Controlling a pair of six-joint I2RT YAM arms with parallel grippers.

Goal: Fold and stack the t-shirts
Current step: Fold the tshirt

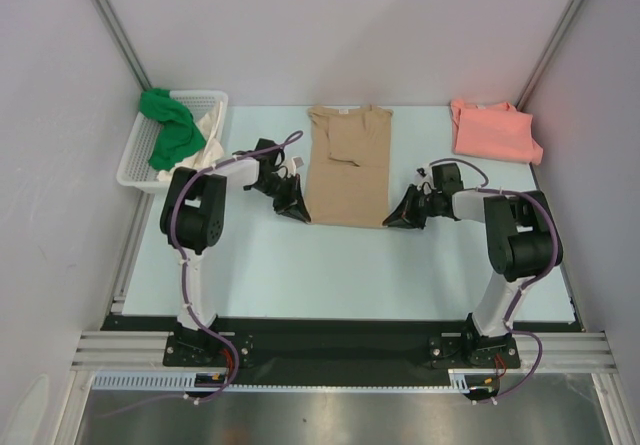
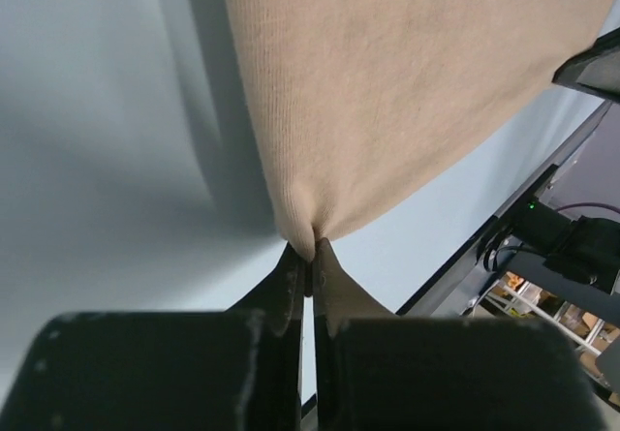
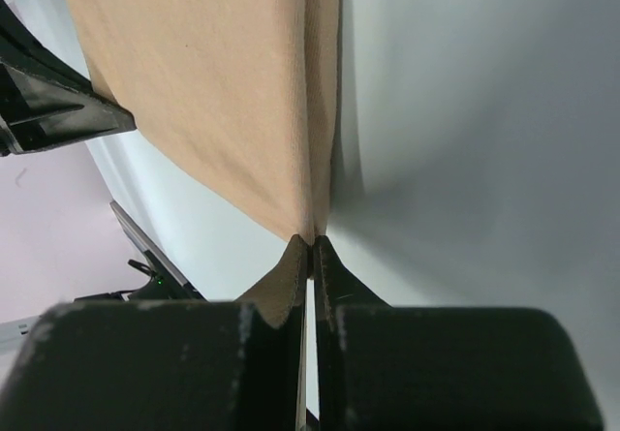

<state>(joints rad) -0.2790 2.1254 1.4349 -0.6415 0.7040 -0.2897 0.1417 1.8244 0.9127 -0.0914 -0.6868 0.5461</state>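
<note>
A tan t-shirt [image 1: 347,165] lies lengthwise in the middle of the table, its sleeves folded in. My left gripper [image 1: 297,208] is shut on its near left hem corner [image 2: 308,230]. My right gripper [image 1: 404,214] is shut on its near right hem corner [image 3: 312,226]. A salmon pink t-shirt [image 1: 492,130] lies folded at the far right. A bright green t-shirt [image 1: 168,128] and a cream t-shirt [image 1: 208,135] hang bunched in and over the basket.
A white plastic lattice basket [image 1: 135,153] stands at the far left edge of the table. Grey walls close in the left, right and back. A black strip and metal rails run along the near edge.
</note>
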